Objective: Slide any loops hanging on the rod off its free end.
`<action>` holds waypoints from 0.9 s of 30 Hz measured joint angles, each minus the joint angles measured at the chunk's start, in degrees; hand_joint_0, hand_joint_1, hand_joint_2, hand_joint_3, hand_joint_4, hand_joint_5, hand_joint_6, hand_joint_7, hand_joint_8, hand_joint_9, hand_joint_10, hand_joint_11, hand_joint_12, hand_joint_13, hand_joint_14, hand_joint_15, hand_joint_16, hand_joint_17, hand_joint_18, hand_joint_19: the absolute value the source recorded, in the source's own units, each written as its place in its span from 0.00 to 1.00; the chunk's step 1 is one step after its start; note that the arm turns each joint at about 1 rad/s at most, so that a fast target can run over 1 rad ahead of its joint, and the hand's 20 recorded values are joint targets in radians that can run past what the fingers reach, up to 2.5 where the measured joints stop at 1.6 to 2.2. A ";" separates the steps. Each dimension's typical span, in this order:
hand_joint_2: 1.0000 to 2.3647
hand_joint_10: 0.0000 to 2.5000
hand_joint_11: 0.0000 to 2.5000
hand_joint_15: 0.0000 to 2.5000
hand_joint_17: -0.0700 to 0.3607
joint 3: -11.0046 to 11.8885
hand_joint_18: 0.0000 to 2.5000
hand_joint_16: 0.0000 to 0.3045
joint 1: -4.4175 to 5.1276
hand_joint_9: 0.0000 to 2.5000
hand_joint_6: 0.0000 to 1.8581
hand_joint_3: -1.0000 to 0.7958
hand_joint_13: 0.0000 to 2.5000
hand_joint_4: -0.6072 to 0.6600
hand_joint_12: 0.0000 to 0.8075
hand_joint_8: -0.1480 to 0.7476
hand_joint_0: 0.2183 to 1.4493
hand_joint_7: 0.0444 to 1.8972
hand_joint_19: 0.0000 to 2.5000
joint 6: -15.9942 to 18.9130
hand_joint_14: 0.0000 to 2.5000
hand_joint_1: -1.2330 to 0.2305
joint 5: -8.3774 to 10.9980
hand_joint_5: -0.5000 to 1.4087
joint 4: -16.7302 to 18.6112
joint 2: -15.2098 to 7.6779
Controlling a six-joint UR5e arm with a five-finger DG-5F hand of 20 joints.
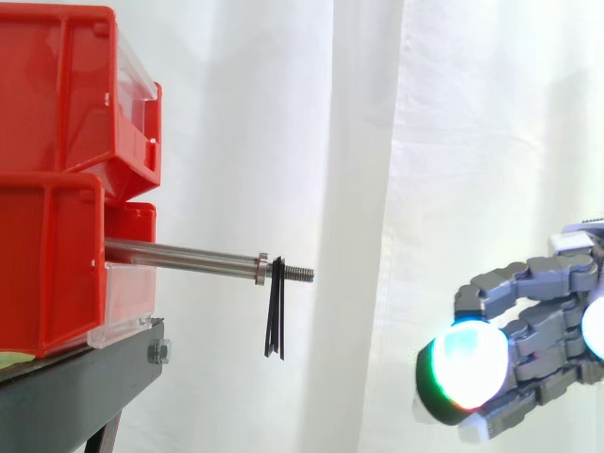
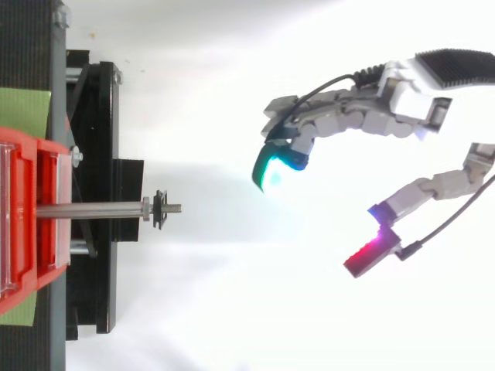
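A metal rod [image 1: 184, 255] sticks out level from the red bins toward the right, ending in a threaded tip [image 1: 298, 274]. In the top view the rod [image 2: 89, 209] runs left to right. Black loops [image 1: 276, 316] hang just past the rod's collar, close to the free end, and appear from above as a small black cluster [image 2: 159, 209]. My hand [image 1: 528, 344] hovers well to the right of the tip and a little lower, open, with relaxed fingers spread and nothing held. From above the hand [image 2: 363, 116] has one fingertip [image 2: 272, 171] reaching toward the rod.
Two red bins [image 1: 57, 179] are stacked on a black stand [image 1: 85, 373] at the left. A white curtain hangs behind. Between the rod tip and my hand lies open air.
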 measured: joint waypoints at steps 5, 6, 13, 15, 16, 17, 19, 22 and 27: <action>0.00 0.00 0.01 0.00 0.40 2.96 0.20 0.15 0.17 0.17 0.27 0.28 0.18 0.72 0.43 0.53 0.25 0.49 0.00 -0.20 0.00 0.29 1.23 0.14 0.90 -3.00; 0.00 0.00 0.01 0.00 0.40 3.87 0.20 0.15 0.10 0.17 0.27 0.28 0.18 0.72 0.43 0.53 0.25 0.49 0.00 -0.16 0.00 0.29 1.32 0.14 1.00 -4.00; 0.00 0.00 0.01 0.00 0.40 12.25 0.20 0.15 -0.46 0.18 0.27 0.28 0.18 0.73 0.43 0.53 0.24 0.49 0.00 1.00 0.00 0.30 -0.59 0.14 1.27 -11.75; 0.00 0.00 0.01 0.00 0.40 13.91 0.20 0.15 -0.60 0.18 0.27 0.28 0.19 0.73 0.43 0.53 0.24 0.49 0.00 1.12 0.00 0.31 -0.89 0.14 1.42 -13.14; 0.00 0.00 0.01 0.00 0.40 14.66 0.20 0.15 -0.70 0.18 0.27 0.28 0.19 0.73 0.43 0.53 0.24 0.49 0.00 1.17 0.00 0.31 -1.00 0.14 1.53 -13.79; 0.00 0.00 0.01 0.00 0.40 15.19 0.20 0.15 -0.80 0.18 0.27 0.28 0.19 0.73 0.43 0.53 0.24 0.49 0.00 1.19 0.00 0.31 -1.06 0.14 1.73 -14.28; 0.00 0.00 0.01 0.00 0.40 16.48 0.20 0.15 -1.09 0.18 0.27 0.28 0.19 0.73 0.43 0.54 0.24 0.49 0.00 1.20 0.00 0.32 -1.19 0.14 2.57 -15.60; 0.00 0.00 0.01 0.00 0.40 18.21 0.21 0.15 -1.52 0.18 0.27 0.28 0.19 0.73 0.43 0.54 0.24 0.49 0.00 1.27 0.00 0.32 -1.68 0.14 4.36 -17.50; 0.00 0.00 0.01 0.00 0.40 21.14 0.21 0.15 -2.34 0.19 0.27 0.28 0.20 0.73 0.43 0.54 0.24 0.49 0.00 1.30 0.00 0.32 -4.03 0.14 6.72 -20.35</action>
